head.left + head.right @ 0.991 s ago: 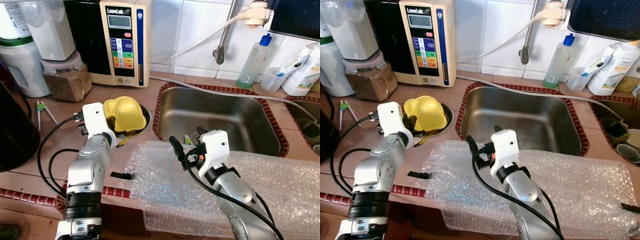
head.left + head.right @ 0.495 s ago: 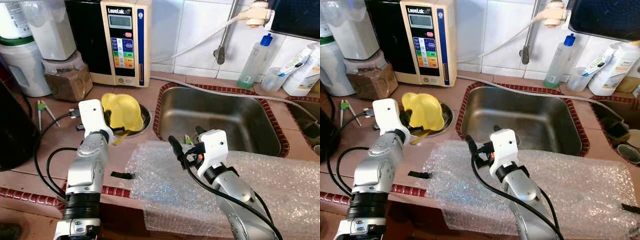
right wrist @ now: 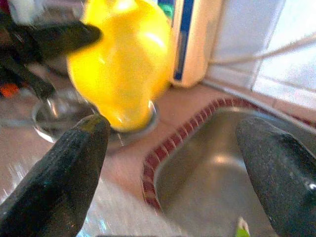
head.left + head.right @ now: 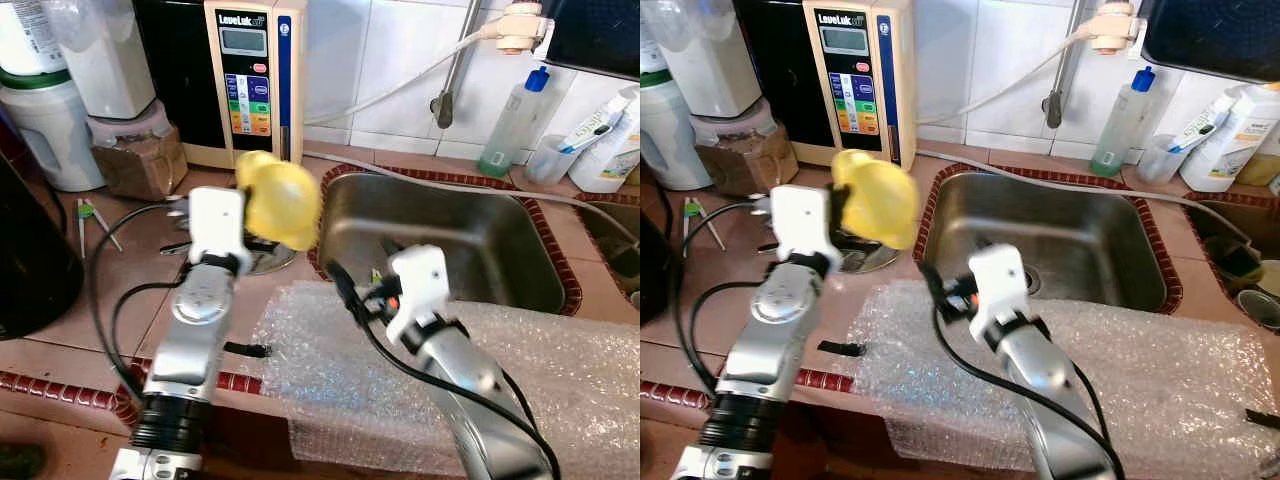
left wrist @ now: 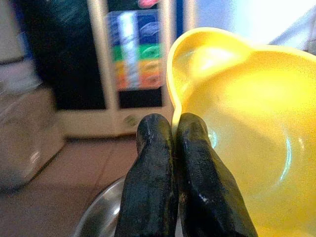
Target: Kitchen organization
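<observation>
Left end effector clenched on rim of yellow plastic bowl — bowl lifted, tilted, held above terracotta-tiled desk near left edge of stainless steel sink. Shallow metal dish on desk just below bowl. Right end effector released, fingers spread wide, hovering over clear bubble-wrap sheet at sink's front rim. Beige water ionizer unit against tiled wall behind.

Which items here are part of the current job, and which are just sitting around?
In play:
- yellow bowl, pinched at its rim by the left gripper
- metal dish under it
- sink
- right gripper, open, by the sink

Lying about:
- bubble wrap
- water machine
- soap bottle
- brown jar
</observation>
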Robot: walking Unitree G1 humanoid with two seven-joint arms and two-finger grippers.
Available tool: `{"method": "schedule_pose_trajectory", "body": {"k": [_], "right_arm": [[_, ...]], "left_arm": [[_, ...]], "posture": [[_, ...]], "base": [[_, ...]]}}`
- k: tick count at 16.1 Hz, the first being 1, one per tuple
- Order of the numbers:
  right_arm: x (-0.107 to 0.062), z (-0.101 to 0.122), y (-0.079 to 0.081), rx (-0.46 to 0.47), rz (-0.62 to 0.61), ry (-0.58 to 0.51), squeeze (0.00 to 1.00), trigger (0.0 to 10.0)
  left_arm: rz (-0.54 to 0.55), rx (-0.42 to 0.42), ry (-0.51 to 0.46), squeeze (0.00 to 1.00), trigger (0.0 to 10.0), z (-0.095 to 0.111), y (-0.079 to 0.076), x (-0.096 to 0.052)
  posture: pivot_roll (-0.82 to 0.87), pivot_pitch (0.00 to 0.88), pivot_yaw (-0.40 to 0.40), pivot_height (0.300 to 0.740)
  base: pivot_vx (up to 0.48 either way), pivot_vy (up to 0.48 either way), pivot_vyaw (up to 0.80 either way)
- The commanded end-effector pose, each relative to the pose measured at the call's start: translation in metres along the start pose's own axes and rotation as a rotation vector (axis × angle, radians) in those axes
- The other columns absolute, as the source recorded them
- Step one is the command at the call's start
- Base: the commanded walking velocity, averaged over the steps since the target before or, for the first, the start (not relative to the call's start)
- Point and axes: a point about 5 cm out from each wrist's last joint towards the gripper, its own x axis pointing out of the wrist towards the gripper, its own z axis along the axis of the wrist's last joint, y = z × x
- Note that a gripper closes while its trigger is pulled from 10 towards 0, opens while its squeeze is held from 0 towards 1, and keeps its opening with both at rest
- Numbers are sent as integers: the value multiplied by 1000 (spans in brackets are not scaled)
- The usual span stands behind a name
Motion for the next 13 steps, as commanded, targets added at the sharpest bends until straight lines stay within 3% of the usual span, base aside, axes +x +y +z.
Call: {"method": "schedule_pose_trajectory", "body": {"k": [1,7,11,12,13], "right_arm": [[2,7,0,1,9,-38,0,10000],[18,14,-6,-55,-19,-84,0,10000],[40,10,-13,-74,-7,-75,0,10000],[48,10,-15,-83,-9,-73,0,0],[52,10,-18,-82,-14,-75,0,0]], "left_arm": [[-28,14,-47,0,0,7,-3,0],[-83,17,-123,0,0,12,-9,-2],[-119,4,-160,0,0,16,-14,-3],[-124,7,-171,0,0,17,-14,-3],[-124,6,-177,0,0,17,-13,-3]], "posture": [[68,0,-17,740],[79,0,-20,740],[83,0,-17,740],[90,0,-19,740],[94,0,-23,740]], "base": [[0,0,0],[0,0,0],[0,0,0],[0,0,0],[0,0,0]]}}
